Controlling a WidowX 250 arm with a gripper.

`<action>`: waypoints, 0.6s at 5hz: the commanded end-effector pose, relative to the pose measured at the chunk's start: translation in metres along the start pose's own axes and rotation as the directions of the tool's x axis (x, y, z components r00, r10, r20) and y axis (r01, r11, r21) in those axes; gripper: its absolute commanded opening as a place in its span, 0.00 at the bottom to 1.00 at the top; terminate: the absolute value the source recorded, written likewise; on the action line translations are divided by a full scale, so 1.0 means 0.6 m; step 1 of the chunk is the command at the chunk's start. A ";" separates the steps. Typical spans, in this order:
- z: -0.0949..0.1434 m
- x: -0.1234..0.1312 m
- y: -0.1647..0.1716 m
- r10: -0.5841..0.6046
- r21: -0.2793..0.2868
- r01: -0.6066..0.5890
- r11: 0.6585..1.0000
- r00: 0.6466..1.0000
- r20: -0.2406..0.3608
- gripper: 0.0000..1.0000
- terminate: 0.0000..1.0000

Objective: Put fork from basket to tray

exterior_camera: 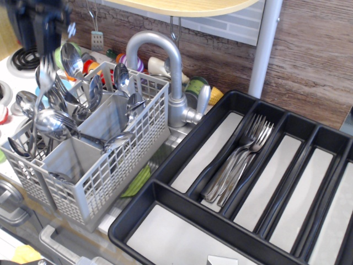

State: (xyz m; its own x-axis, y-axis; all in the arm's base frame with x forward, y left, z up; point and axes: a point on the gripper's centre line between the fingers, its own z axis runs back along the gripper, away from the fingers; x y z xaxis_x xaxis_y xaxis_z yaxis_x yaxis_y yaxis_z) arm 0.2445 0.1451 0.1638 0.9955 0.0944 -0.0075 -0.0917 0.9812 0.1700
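My gripper (47, 33) is at the top left, blurred, above the back-left part of the light grey basket (105, 171). Its jaws look shut on the upper end of a slim silver fork (39, 91). The fork hangs almost upright, with its lower end still among the cutlery inside the basket. Several silver spoons (52, 122) stand in the basket's compartments. The black tray (165, 165) lies to the right, and several forks (237, 160) lie in its second long compartment.
A chrome tap (165, 61) rises between the basket and the tray. A white post (266, 44) stands behind the tray. Colourful toy items lie on the counter behind the tap. A stove burner (21, 55) is at the far left.
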 end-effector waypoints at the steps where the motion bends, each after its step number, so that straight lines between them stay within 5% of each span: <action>1: 0.132 0.021 -0.072 0.084 -0.038 -0.082 0.996 0.994 0.069 0.00 0.00; 2: 0.173 0.034 -0.111 0.114 -0.057 -0.110 0.992 0.990 0.084 0.00 0.00; 3: 0.221 0.055 -0.172 0.158 -0.015 -0.157 0.987 0.986 0.046 0.00 0.00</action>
State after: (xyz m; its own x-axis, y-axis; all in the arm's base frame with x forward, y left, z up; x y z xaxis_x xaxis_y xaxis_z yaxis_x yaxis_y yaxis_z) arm 0.3020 0.0071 0.2612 0.9764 0.2153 0.0169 -0.2148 0.9601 0.1789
